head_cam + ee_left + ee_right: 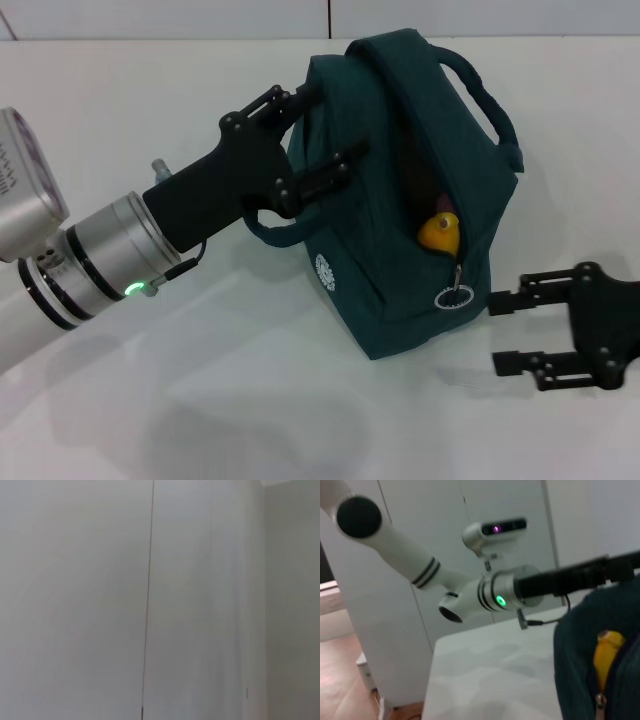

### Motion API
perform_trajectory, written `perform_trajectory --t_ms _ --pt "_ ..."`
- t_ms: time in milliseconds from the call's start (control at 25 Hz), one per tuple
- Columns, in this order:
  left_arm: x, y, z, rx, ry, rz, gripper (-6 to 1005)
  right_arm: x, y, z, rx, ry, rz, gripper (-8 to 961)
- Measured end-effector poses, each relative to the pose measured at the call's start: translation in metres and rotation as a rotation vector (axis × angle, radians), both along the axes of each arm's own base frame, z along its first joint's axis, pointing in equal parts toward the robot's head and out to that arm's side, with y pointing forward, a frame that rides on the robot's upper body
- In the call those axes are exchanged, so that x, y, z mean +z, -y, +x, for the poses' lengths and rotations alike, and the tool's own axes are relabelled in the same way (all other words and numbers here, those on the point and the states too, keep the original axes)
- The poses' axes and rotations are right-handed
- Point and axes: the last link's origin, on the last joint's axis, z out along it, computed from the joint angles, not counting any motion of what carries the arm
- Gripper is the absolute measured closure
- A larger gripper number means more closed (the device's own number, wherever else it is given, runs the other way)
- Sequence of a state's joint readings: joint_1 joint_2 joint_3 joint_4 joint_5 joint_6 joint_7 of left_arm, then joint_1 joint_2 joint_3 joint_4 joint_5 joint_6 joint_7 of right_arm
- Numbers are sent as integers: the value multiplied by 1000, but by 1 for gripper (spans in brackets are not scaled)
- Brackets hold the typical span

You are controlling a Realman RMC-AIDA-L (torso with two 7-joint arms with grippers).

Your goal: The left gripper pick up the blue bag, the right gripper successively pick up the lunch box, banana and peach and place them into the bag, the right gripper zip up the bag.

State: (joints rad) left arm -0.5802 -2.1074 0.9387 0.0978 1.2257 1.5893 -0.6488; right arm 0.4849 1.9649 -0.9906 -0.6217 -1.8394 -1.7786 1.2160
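My left gripper (318,135) clenches the bag (400,200) by its handle; my right gripper (510,330), released, waits beside the bag's zipper pull (453,297); banana (440,232) peeks out

Lab: white table (150,400), bare panels (75,600)

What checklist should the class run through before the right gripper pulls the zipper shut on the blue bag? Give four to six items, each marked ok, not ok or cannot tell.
1. Left gripper holds the blue bag by its near handle: ok.
2. Banana fully inside: not ok, its yellow tip shows in the zipper opening.
3. Lunch box and peach inside: cannot tell, hidden.
4. Right gripper open and ready: ok, fingers apart, beside the bag.
5. Zipper ring pull reachable: ok, hanging at the low end of the opening.
6. Right gripper on the pull: not ok, not yet touching it.
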Motion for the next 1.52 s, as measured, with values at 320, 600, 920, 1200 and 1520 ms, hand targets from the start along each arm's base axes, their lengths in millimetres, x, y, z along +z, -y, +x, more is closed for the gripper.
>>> perform_trajectory --t_ms 320,600,920,1200,1520 --pt "0 0 0 -2 2 0 240 -12 -9 -8 13 29 26 350" --pt "0 2 -2 7 3 2 239 -6 -8 -7 18 29 54 351" --pt "1 -1 2 -5 3 4 240 -13 -17 -11 22 54 76 352" --pt "1 -2 2 -5 3 5 239 -23 -19 -20 54 66 29 353" --pt "1 -1 0 0 3 6 240 -24 -13 -22 76 57 -6 353"
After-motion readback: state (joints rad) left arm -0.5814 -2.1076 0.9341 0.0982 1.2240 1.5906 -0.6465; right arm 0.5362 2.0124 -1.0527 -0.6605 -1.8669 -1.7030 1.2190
